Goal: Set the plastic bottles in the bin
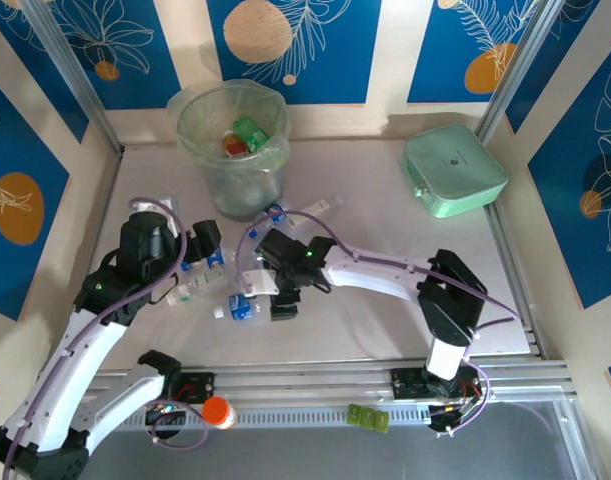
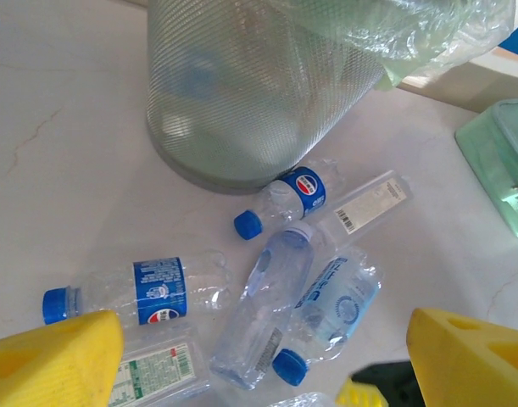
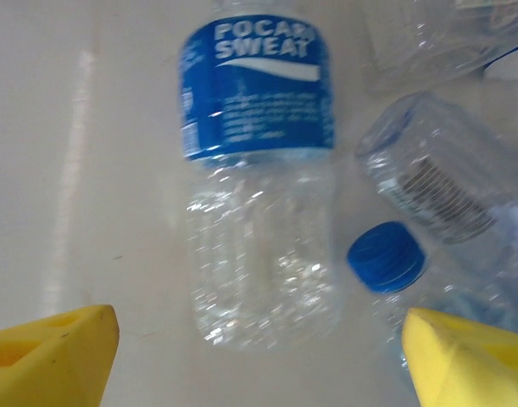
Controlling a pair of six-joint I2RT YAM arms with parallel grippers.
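The bin [image 1: 231,150], pale green with a clear liner, stands at the back and holds a green bottle [image 1: 250,131] and an orange-red one [image 1: 234,146]. Several clear plastic bottles [image 1: 217,287] with blue caps lie in a cluster in front of it. My left gripper [image 1: 206,254] hovers open over them. Between its yellow fingers [image 2: 57,359] lie a tall bluish bottle [image 2: 271,305] and a Pepsi bottle [image 2: 148,292], with the bin [image 2: 250,93] beyond. My right gripper [image 1: 273,294] is open just short of a Pocari Sweat bottle [image 3: 259,195]; its fingers [image 3: 472,363] hold nothing.
A flat mint-green case [image 1: 453,170] lies at the back right. On the front rail sit an orange-capped item [image 1: 217,412] and a small green item [image 1: 368,417]. Two more bottles [image 1: 315,209] lie right of the bin's foot. Both grippers work close together over the cluster.
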